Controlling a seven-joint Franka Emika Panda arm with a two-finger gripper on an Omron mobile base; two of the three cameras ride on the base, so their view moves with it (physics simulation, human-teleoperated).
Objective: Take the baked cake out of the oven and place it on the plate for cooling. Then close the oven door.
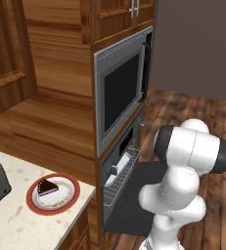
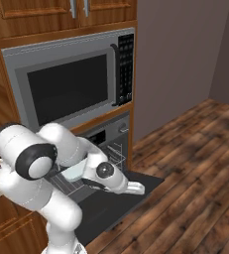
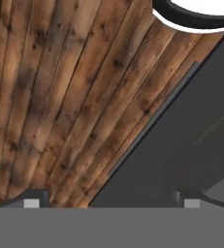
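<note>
Chocolate-brown cake (image 1: 48, 187) wedge (pale base) on red-rimmed plate (image 1: 70, 200); oven door (image 2: 113, 201) down; tool (image 3: 111, 202) fingers apart.

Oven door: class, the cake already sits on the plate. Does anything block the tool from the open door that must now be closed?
Nothing visible does. The oven door lies folded down flat, and the tool hangs right over its outer edge. The cake rests on the plate on the counter, away from the door.

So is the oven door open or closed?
Open. The oven door lies dropped flat over the wood floor, and the wire racks inside the oven show.
</note>
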